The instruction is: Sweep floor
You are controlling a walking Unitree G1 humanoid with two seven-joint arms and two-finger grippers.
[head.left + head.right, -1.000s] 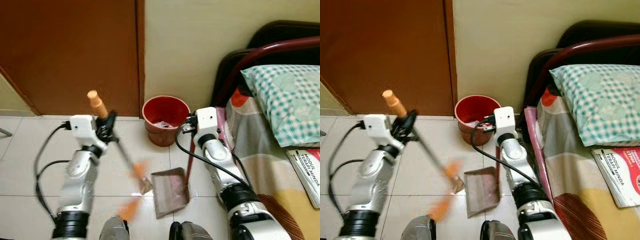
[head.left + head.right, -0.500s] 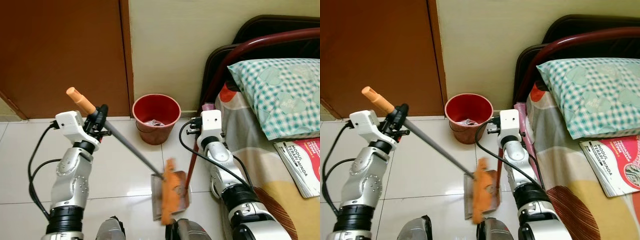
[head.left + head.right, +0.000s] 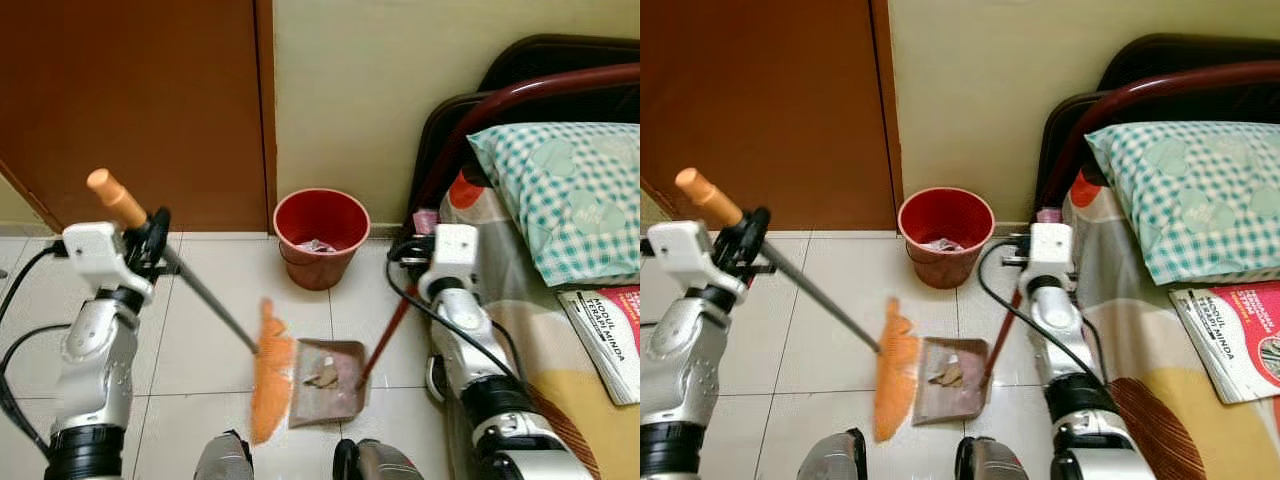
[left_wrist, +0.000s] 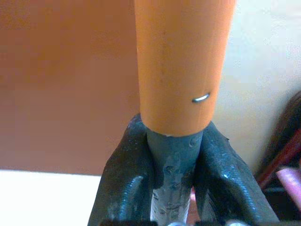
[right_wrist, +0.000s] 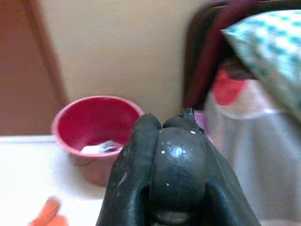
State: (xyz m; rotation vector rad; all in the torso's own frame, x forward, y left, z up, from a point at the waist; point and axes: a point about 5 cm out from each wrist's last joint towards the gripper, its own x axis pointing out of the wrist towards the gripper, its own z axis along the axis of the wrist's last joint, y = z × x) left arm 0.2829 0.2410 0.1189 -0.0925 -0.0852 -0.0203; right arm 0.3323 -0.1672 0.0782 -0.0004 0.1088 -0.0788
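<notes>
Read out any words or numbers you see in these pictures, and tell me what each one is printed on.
"MODUL": first word of the title on the booklet lying on the bed beside the checked pillow.
The title's second line is too blurred to read with confidence.
The smaller print and pictures on the cover are too small to read.
No other text stands on the red bucket, dustpan, broom or door.

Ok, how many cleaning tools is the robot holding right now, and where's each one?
2. The broom is held in the left gripper, its orange bristles on the tiles beside the dustpan's mouth. The dustpan lies on the floor, its red handle held by the right gripper.
</notes>
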